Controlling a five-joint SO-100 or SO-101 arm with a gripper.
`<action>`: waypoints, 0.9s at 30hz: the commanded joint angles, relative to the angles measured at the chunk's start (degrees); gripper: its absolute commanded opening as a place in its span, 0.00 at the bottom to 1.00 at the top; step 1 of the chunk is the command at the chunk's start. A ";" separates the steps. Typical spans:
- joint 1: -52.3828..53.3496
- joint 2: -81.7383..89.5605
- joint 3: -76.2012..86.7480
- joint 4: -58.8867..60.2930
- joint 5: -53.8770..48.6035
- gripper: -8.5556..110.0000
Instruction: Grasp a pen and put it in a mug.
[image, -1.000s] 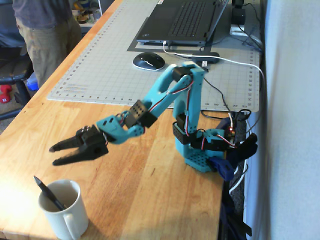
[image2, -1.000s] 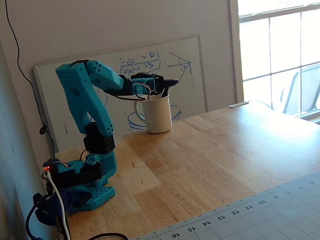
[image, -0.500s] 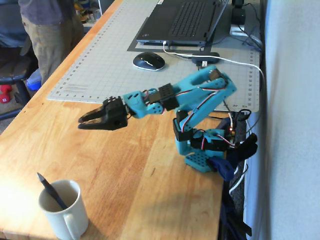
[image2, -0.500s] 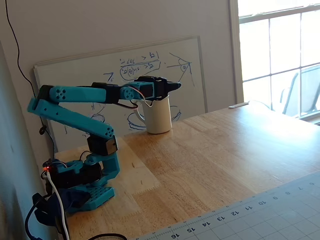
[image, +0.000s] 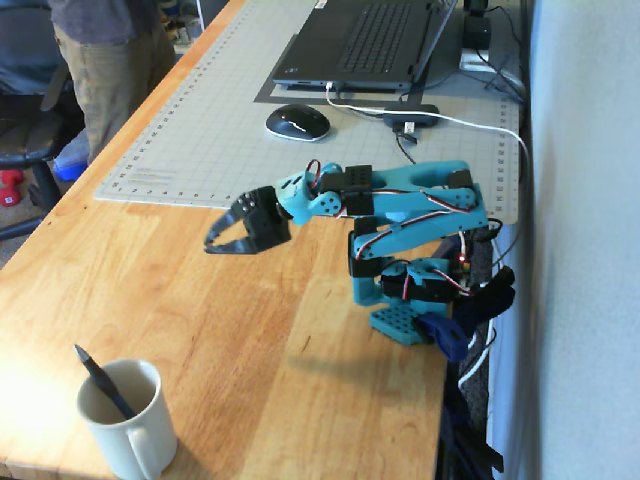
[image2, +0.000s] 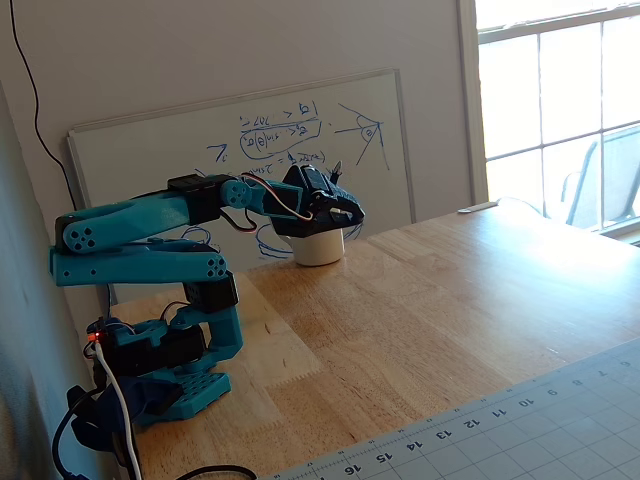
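The off-white mug (image: 138, 442) stands on the wooden table near the front left corner in a fixed view. The dark pen (image: 98, 376) stands slanted inside it, dark end sticking up to the left above the rim. My gripper (image: 212, 246) hangs above the table, well apart from the mug, arm folded back over its base, jaw tips together and empty. In the other fixed view the gripper (image2: 356, 216) sits in front of the mug (image2: 320, 248), hiding its top; a thin dark tip above the gripper may be the pen.
A grey cutting mat (image: 190, 130) holds a laptop (image: 365, 40), a mouse (image: 297, 122) and cables. A person (image: 105, 60) stands at the table's left edge. A whiteboard (image2: 250, 140) leans on the wall behind the mug.
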 joint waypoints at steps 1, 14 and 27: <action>2.11 5.71 -2.90 15.38 -18.11 0.07; 8.79 22.32 6.33 36.12 -31.20 0.07; 14.06 26.46 11.51 44.21 -31.20 0.07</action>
